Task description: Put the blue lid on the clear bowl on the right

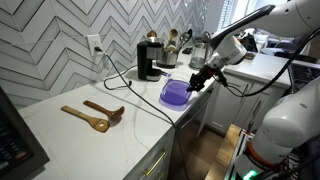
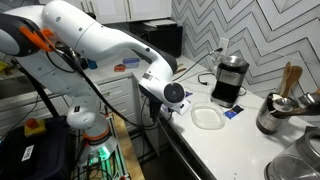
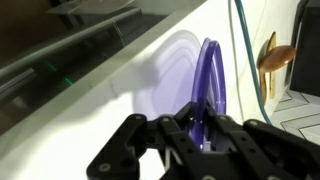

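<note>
Nearest the wrist camera, the gripper is clamped on the blue lid, which is held at a slant over the worktop; the clear bowl, faint in an exterior view, seems to lie just beside it, toward the coffee maker.

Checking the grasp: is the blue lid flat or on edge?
Neither, it is held at a slant: in the wrist view the blue lid looks narrow, its rim pinched by the gripper.

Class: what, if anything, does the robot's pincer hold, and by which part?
The pincer grips the blue lid by its rim, with the disc at a slant in the grip.
</note>
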{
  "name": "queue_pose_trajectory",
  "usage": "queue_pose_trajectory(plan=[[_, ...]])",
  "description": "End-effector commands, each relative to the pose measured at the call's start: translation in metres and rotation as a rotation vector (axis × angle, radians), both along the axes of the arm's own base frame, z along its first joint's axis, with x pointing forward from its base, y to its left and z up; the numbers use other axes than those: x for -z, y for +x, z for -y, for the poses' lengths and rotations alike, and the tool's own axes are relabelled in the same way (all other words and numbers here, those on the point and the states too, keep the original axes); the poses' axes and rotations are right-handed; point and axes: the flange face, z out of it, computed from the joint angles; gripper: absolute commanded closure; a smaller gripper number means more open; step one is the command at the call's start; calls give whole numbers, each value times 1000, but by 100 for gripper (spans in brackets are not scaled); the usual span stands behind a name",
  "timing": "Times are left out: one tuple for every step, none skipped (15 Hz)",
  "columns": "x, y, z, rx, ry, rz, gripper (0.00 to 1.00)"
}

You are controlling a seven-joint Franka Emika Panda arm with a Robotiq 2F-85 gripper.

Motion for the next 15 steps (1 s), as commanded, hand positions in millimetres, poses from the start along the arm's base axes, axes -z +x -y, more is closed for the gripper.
queue_pose_trajectory(plan=[[-46, -9, -1, 15, -67, 94, 97], [-58, -10, 0, 16, -77, 124, 97], [-68, -12, 3, 19, -92, 150, 97], [-78, -15, 8, 32, -101, 176, 97], [-83, -18, 15, 59, -125, 199, 97], [-72, -6, 8, 17, -84, 170, 89], [-80, -9, 12, 32, -101, 191, 89], [-84, -11, 14, 40, -108, 202, 89], [-86, -13, 15, 43, -112, 207, 89], [-86, -13, 16, 45, -113, 209, 89], [-86, -13, 16, 45, -113, 208, 89], [-86, -13, 16, 45, -113, 208, 97], [-87, -13, 31, 109, -134, 218, 97], [-90, -16, 44, 154, -164, 235, 97], [-92, -19, 58, 218, -171, 245, 97]])
